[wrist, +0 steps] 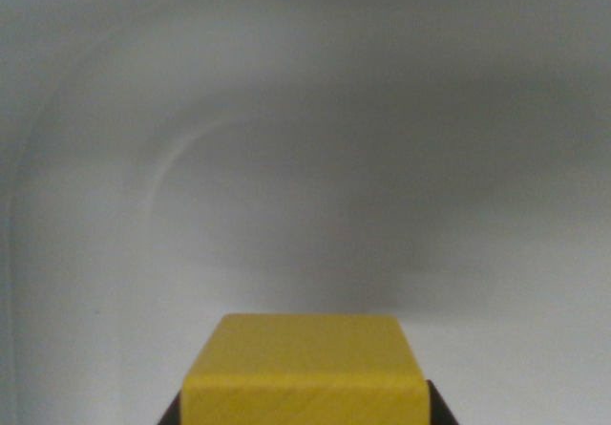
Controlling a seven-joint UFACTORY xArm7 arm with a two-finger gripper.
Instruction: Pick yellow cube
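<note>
We see the yellow cube point(305, 372) at the bottom centre of the wrist view, with a dark finger tip showing at each lower corner, so we judge the hand point(305, 415) is closed on its two sides and gripping it. Whether it is lifted clear of the table point(305, 110) or resting on it, we cannot tell.

To do this step well, we keep the grip steady and even, raise the cube straight up, and avoid twisting so it does not slip between the flat pads.

The cube looks like painted wood: faint grain on its near face, crisp edges, matte finish. The table is smooth, pale grey, with soft shadows and a faint curved mark.
</note>
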